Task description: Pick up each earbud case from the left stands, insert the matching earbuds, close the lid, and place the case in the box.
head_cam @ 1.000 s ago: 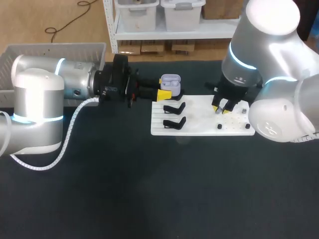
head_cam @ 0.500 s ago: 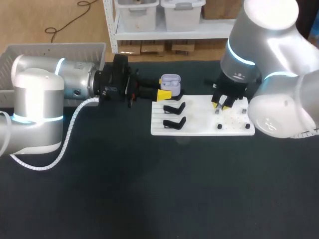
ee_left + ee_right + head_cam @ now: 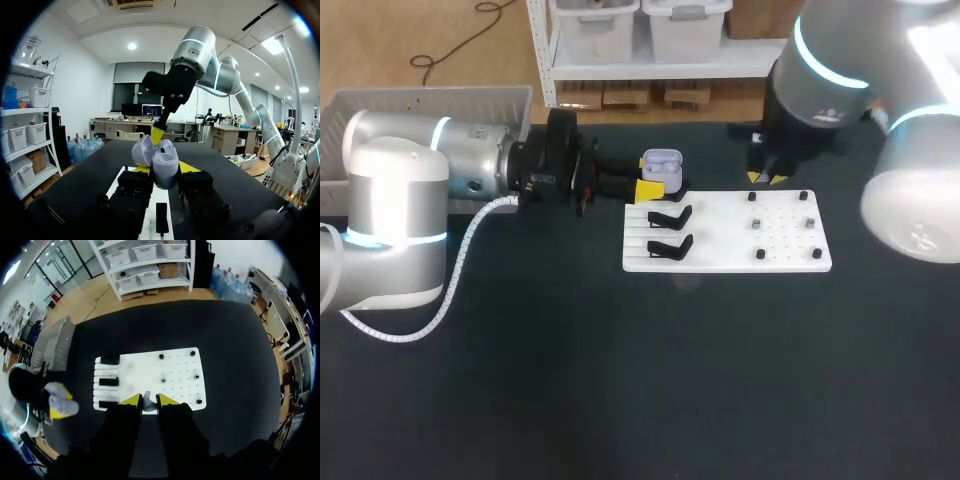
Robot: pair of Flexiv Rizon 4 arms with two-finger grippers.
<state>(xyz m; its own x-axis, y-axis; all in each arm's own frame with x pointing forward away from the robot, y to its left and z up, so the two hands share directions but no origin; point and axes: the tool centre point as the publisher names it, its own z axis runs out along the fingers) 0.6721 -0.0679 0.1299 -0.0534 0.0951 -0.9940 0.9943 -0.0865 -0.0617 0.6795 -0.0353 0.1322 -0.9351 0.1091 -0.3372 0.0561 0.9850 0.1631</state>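
Note:
A lilac earbud case [image 3: 662, 165] with its lid up is held sideways by my left gripper [image 3: 651, 188], just behind the white board's [image 3: 725, 262] left end. In the left wrist view the case [image 3: 165, 165] sits between the yellow fingertips [image 3: 192, 167], and my left gripper [image 3: 165, 171] is shut on it. My right gripper [image 3: 764, 178] hangs above the board's far edge. Seen from the right wrist, a small pale earbud [image 3: 148, 403] is pinched in the right gripper [image 3: 148, 399], high over the board [image 3: 175, 367]. Its yellow tip [image 3: 159, 134] shows just beyond the open case.
Three empty black stands [image 3: 669, 216] [image 3: 668, 246] sit on the board's left part. Several small dark pegs [image 3: 760, 254] dot its right part. A grey crate [image 3: 430, 100] stands at the table's far left, behind my left arm.
My right arm has risen off the board's right part and drawn back toward its far edge with the earbud. The left arm and the case have kept still.

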